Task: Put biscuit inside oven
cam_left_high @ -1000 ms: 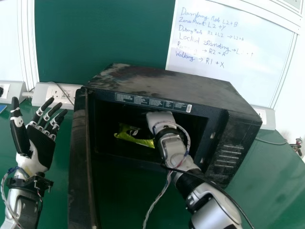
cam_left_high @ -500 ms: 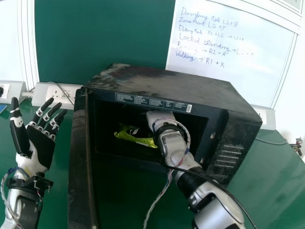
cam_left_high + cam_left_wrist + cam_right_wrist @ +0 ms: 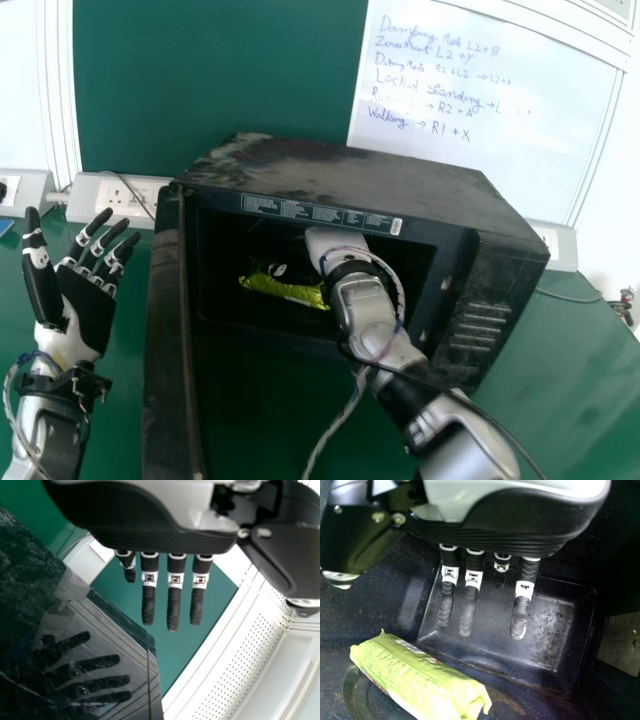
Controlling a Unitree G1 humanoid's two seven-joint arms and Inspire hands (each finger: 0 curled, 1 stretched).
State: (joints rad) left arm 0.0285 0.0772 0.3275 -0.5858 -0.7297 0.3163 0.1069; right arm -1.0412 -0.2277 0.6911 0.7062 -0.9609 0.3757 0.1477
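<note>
Two hands, neither gripping: the left hand (image 3: 88,315) is outside beside the open microwave door (image 3: 168,330), fingers straight; the right hand (image 3: 468,607) is inside the microwave oven (image 3: 350,165), fingers extended and apart from the green biscuit packet (image 3: 422,677), which lies in the cavity. Placement looks done; best to back out along the forearm's line, fingers straight, avoiding packet and opening's rim.
</note>
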